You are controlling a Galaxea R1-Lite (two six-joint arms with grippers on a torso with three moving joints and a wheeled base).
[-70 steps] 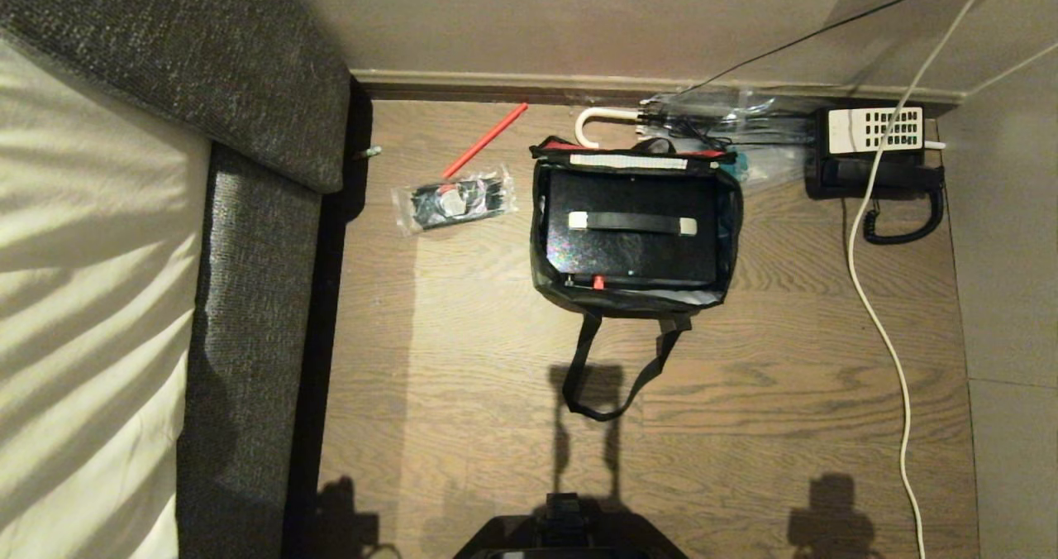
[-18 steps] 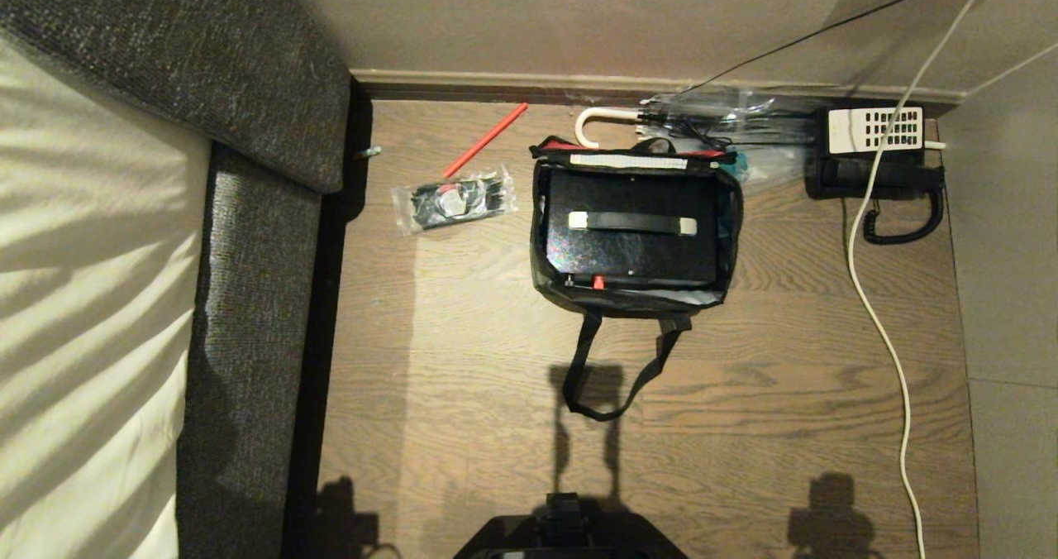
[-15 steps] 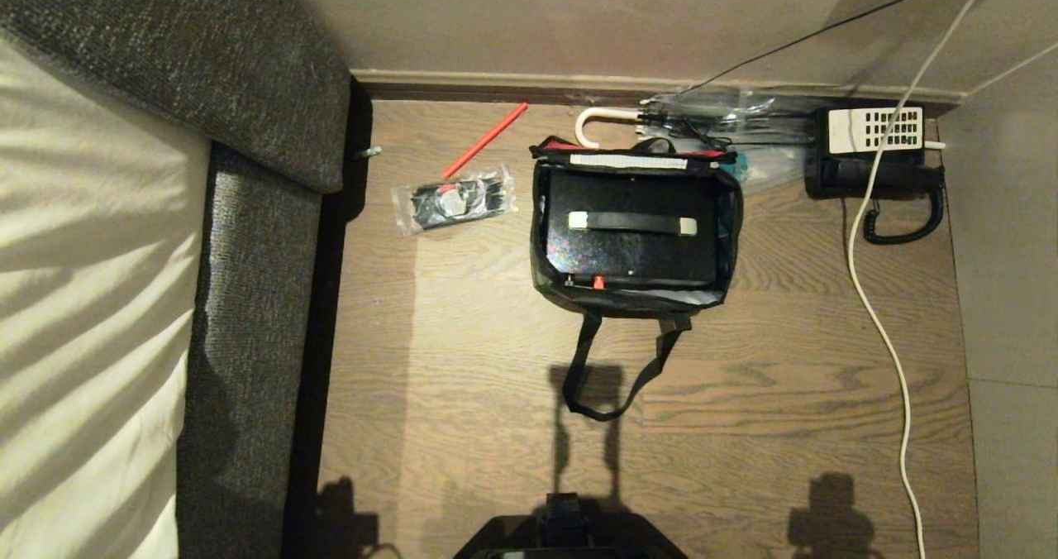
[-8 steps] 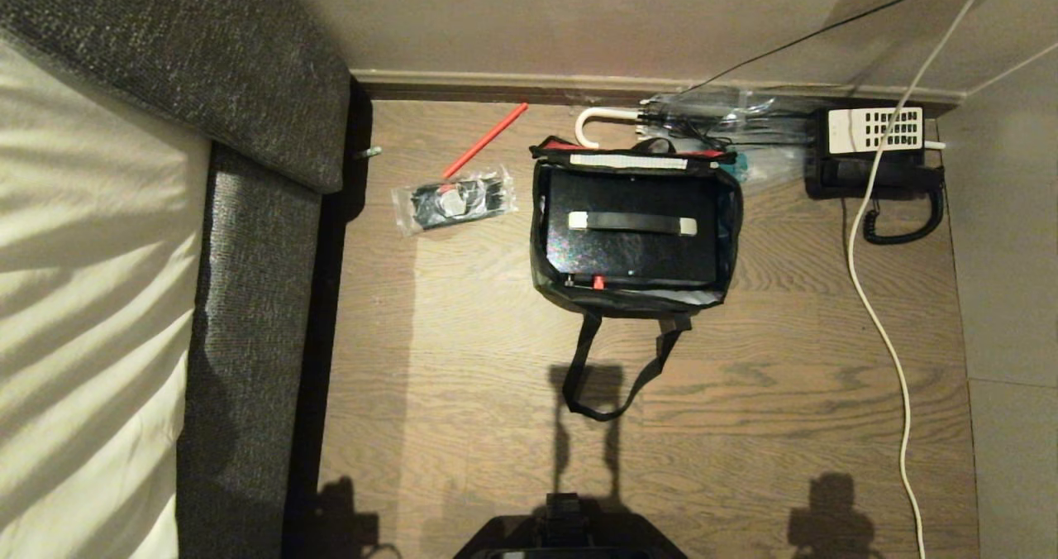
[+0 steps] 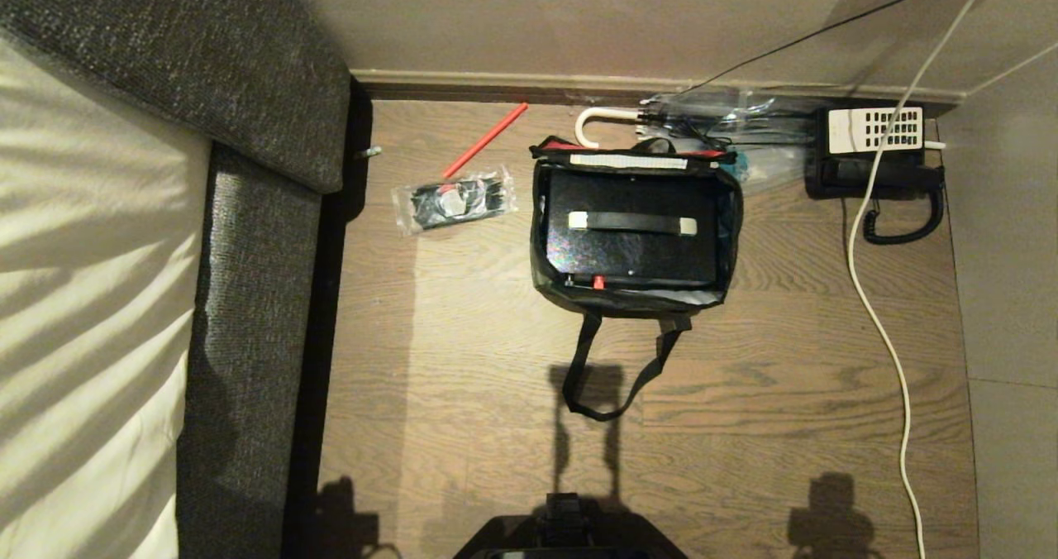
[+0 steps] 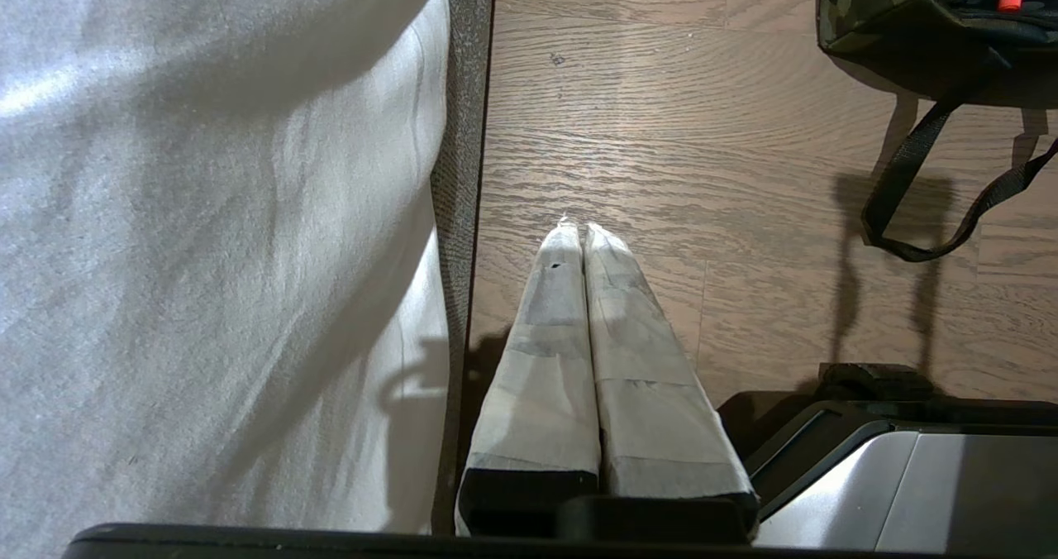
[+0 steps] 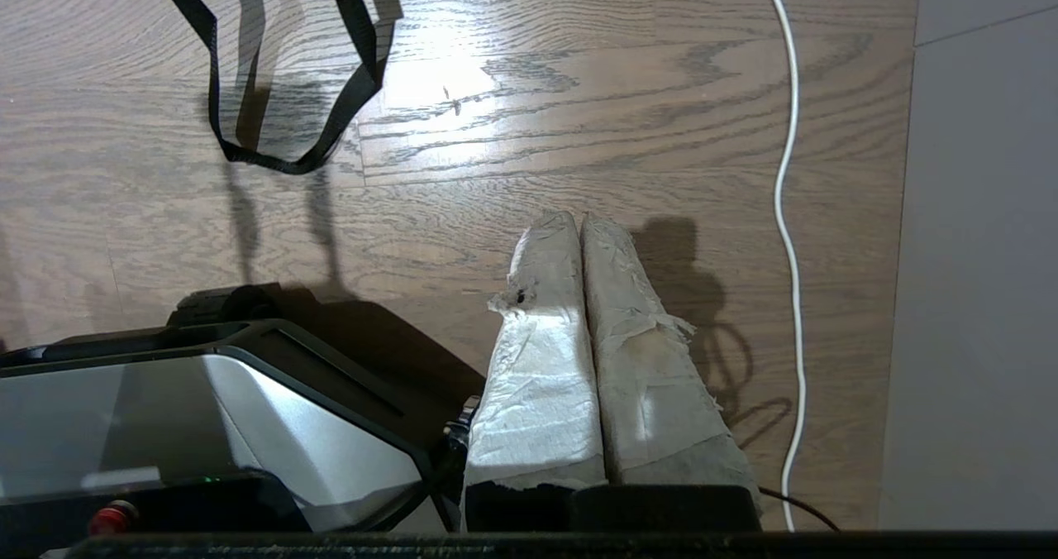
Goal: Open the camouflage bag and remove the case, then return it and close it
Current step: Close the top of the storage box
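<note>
The camouflage bag (image 5: 540,282) lies open on the wooden floor near the far wall, its black strap (image 5: 613,381) trailing toward me. The black case (image 5: 636,255) lies flat inside it, with its pale-ended handle (image 5: 632,222) and red latch (image 5: 597,281) showing. Neither gripper is in the head view. In the left wrist view my left gripper (image 6: 579,228) is shut and empty over the floor beside the sofa, with a corner of the bag (image 6: 868,21) far ahead. My right gripper (image 7: 576,218) is also shut and empty, short of the strap loop (image 7: 281,162).
A grey sofa with a pale cushion (image 5: 248,294) fills the left side. A clear packet of black items (image 5: 455,202) and a red stick (image 5: 486,139) lie left of the bag. An umbrella (image 5: 612,119), a black telephone (image 5: 876,154) and a white cable (image 5: 876,311) lie behind and to the right.
</note>
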